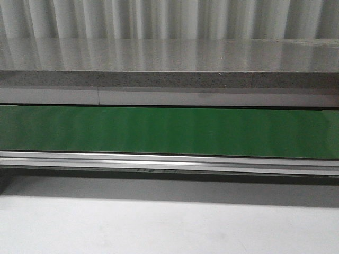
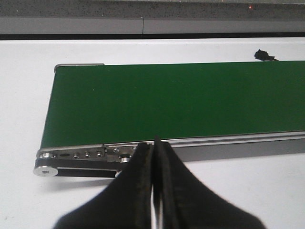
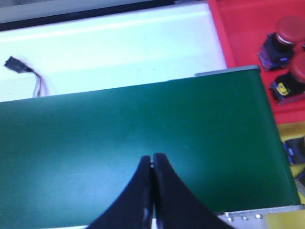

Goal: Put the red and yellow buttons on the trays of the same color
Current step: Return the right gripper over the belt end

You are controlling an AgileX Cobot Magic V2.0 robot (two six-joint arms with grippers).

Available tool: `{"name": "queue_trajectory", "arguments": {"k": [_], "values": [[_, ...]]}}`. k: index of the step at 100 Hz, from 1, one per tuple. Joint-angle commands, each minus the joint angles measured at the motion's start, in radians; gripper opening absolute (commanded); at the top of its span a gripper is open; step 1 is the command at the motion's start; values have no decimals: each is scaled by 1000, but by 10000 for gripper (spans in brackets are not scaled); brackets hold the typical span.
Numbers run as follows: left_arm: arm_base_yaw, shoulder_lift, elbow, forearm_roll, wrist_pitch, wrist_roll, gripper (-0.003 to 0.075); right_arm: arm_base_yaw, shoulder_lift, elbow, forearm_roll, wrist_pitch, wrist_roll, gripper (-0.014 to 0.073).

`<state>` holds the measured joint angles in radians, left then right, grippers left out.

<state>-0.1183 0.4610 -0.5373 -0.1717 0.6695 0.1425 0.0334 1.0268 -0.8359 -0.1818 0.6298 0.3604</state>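
Note:
Two red buttons (image 3: 281, 40) (image 3: 293, 81) with dark bodies sit on the red tray (image 3: 243, 28) beyond the end of the green conveyor belt (image 3: 143, 124). A strip of the yellow tray (image 3: 290, 131) shows beside the belt, with a dark button body (image 3: 295, 152) on it whose cap is cut off by the frame edge. My right gripper (image 3: 152, 156) hangs shut and empty over the belt. My left gripper (image 2: 154, 143) is shut and empty at the near rail of the belt's other end (image 2: 143, 95). Neither gripper appears in the front view.
The belt (image 1: 169, 129) runs across the front view with an aluminium rail (image 1: 169, 161) along its near side and a speckled stone ledge (image 1: 169, 79) behind. A small black connector with wires (image 3: 19, 67) lies on the white table beyond the belt.

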Motion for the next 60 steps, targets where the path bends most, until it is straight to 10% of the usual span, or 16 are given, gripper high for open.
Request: {"name": "queue_trajectory", "arguments": {"k": [1, 60], "values": [[-8, 5, -28, -19, -68, 1, -20, 51, -45, -22, -22, -48, -24, -65], [-8, 5, -28, -19, -68, 1, -20, 101, -221, 59, -119, -170, -39, -65]]}}
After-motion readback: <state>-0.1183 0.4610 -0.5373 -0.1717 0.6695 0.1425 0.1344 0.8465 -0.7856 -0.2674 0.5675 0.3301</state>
